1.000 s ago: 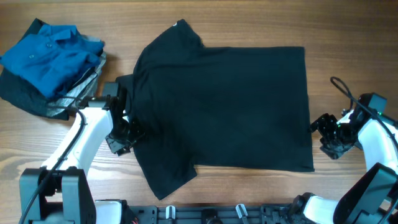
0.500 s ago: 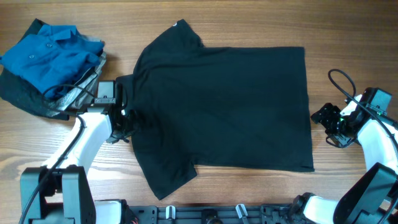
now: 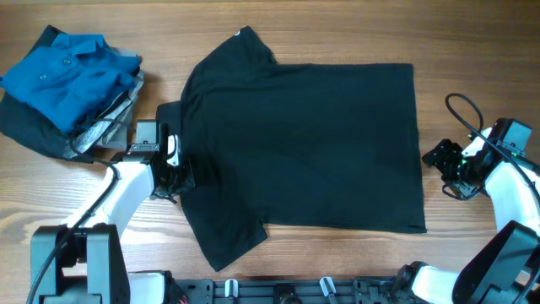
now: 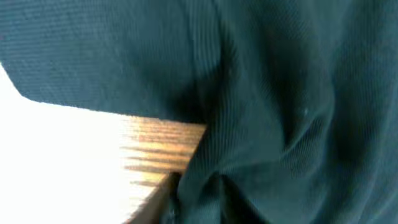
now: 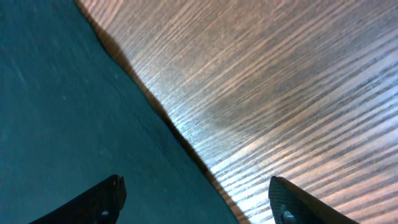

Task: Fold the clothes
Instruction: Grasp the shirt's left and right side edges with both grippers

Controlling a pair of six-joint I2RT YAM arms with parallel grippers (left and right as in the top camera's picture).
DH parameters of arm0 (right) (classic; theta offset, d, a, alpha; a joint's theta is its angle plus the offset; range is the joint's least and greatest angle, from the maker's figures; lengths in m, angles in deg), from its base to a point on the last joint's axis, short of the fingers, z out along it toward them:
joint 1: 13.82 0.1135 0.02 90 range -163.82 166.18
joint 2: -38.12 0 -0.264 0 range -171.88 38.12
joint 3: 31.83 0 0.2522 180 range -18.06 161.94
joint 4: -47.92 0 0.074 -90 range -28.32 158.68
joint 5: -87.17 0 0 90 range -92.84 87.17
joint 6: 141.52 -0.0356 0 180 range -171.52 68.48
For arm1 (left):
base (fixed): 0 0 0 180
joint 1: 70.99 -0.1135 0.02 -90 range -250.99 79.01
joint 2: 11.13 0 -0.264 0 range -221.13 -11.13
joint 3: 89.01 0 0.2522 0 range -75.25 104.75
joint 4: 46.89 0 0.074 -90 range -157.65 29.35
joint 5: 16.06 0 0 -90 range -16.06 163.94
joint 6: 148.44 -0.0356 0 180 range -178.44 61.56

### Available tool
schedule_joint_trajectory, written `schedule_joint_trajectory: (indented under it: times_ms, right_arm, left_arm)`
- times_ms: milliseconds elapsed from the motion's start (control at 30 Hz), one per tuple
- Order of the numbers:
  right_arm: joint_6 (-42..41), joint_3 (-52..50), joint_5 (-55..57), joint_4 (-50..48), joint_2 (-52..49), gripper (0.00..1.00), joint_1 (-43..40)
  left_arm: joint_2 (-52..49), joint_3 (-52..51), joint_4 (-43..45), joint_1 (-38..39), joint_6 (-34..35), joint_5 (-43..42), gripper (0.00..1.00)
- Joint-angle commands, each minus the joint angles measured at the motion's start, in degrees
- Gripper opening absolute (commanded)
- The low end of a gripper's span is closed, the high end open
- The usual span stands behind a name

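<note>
The black T-shirt lies spread flat across the middle of the table, with its neck at the left. My left gripper is at the shirt's left edge. In the left wrist view the fabric puckers into folds that meet at the jaws, which look shut on it. My right gripper is open beside the shirt's right hem. In the right wrist view its fingers straddle the hem edge of the shirt, low over the wood.
A blue collared shirt lies on a pile of grey and charcoal garments at the far left. A black cable loops above the right arm. Bare wooden table surrounds the shirt.
My left gripper has moved up along the shirt's left edge and onto the fabric. My right gripper has shifted slightly up and right. The shirt's outline is unchanged.
</note>
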Motion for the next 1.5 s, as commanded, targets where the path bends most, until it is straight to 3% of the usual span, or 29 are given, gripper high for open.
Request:
schedule_joint_trajectory:
  times_ms: [0, 167, 267, 533, 700, 767, 833, 900, 933, 1000, 1167, 1233, 1267, 1467]
  right_arm:
    - [1.7, -0.3, 0.3, -1.7, -3.2, 0.79, 0.0]
    - [10.6, -0.3, -7.7, -8.7, -10.9, 0.77, 1.2]
    - [14.1, -0.3, -6.8, -9.4, -13.2, 0.73, 3.8]
    - [16.2, -0.3, 0.6, -1.0, -13.4, 0.72, 11.0]
    - [11.7, -0.3, 5.8, 3.1, -13.4, 0.50, 11.0]
    - [11.1, -0.3, 6.2, 5.9, -13.4, 0.51, 11.0]
    - [8.6, -0.3, 7.8, 7.8, -13.4, 0.64, 11.0]
    - [8.5, -0.3, 7.0, 7.4, -13.4, 0.63, 11.1]
    - [9.0, -0.3, 4.3, 6.8, -13.4, 0.61, 11.1]
    - [11.6, -0.3, -1.9, 5.9, -13.4, 0.45, 11.3]
    - [10.1, -0.3, -1.9, 8.3, -13.4, 0.35, 11.8]
    - [10.0, -0.3, -2.3, 7.4, -13.4, 0.22, 11.8]
    - [10.0, -0.3, -2.3, 7.1, -13.4, 0.08, 11.8]
    - [7.2, 1.7, 0.7, 8.1, -13.2, 0.04, 11.1]
  left_arm:
    - [-0.2, -0.5, -0.1, -0.2, -0.4, -0.7, 0.04]
    - [-0.2, -0.5, 0.7, -0.2, -0.1, 2.6, 0.04]
    - [-0.2, -0.5, 0.7, -0.2, 4.7, 8.0, 0.04]
    - [-0.2, -0.4, 1.2, -3.5, 10.2, 9.1, 0.04]
    - [-0.2, -0.3, 2.3, -5.3, 10.2, 9.0, 0.04]
    - [-0.2, -0.3, 2.5, -5.3, 10.2, 9.0, 0.04]
    - [-0.2, -0.3, 2.5, -5.3, 10.1, 9.0, 0.04]
    - [-0.2, -0.3, 2.6, -5.3, 10.1, 9.0, 0.04]
    - [-0.2, -0.3, 2.7, -5.3, 10.1, 9.0, 0.04]
    - [-0.2, -0.3, 3.0, -5.3, 10.2, 9.0, 0.04]
    - [-0.2, -0.3, 3.0, -5.3, 10.2, 9.0, 0.04]
    - [-0.2, -0.3, 3.0, -5.3, 10.2, 9.0, 0.04]
    - [-0.2, -0.3, 3.0, -5.3, 10.2, 9.0, 0.04]
    - [-0.2, -0.3, 4.1, -5.3, 10.1, 9.0, 0.04]
